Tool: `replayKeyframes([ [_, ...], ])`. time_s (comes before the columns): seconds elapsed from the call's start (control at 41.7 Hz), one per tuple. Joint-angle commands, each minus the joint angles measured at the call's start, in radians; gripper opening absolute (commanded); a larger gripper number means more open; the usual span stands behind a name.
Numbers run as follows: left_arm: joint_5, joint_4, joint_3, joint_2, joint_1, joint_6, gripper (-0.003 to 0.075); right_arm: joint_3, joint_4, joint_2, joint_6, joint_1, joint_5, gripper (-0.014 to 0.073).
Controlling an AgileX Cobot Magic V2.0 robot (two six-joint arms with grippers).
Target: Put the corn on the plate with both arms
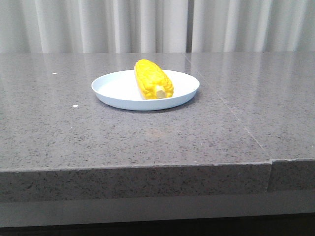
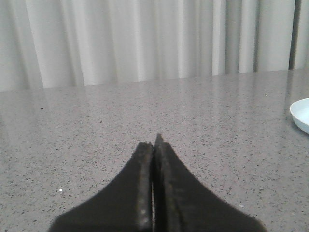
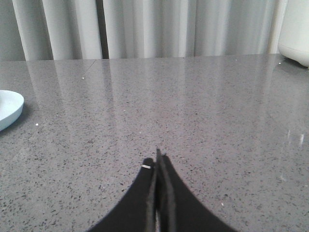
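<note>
Nearest the front camera: grey speckled table point(image 1: 147, 142), thick front edge, seam running back on the right side. Farther back on it, plate point(image 1: 118, 91), round, shallow, pale bluish white, flat on the table. On the plate, corn point(image 1: 152, 78), bright yellow, lying on the plate's right half, pale stub end toward the camera near the plate's front rim, tapered end toward the plate's far rim. No arm or tool near the plate in the front view.

Left tool point(image 2: 154, 142) closed, dark fingers point(image 2: 140, 183) pressed together, nothing between them, high over bare table point(image 2: 96, 135). Only a sliver of the plate point(image 2: 300, 113) at that view's edge, well apart from the tool.

Right tool point(image 3: 158, 157) likewise closed, fingers point(image 3: 174, 203) pressed together, empty, high over bare table point(image 3: 203, 111). Edge of the plate point(image 3: 8, 108) at that view's border, well apart from the tool. Small pale speck point(image 3: 146, 166) beside the fingertips, possibly a crumb on the table, too small to tell. White rounded object point(image 3: 295, 31) at the table's far corner, cut off by the frame.

Pale pleated curtain point(image 1: 98, 24) behind the table.
</note>
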State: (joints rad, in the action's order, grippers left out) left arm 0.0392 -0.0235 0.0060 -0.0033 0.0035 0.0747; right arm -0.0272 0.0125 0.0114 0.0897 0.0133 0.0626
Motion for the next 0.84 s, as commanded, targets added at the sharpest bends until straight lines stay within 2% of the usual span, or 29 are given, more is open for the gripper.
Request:
replayKeyframes([
  [0.0, -0.086, -0.008, 0.002, -0.019, -0.007, -0.009, -0.002, 0.016, 0.013, 0.012, -0.002, 0.007, -0.089, -0.0118],
  [0.815, -0.086, -0.008, 0.002, -0.019, -0.007, -0.009, -0.002, 0.016, 0.013, 0.012, -0.002, -0.011, -0.089, -0.0118],
])
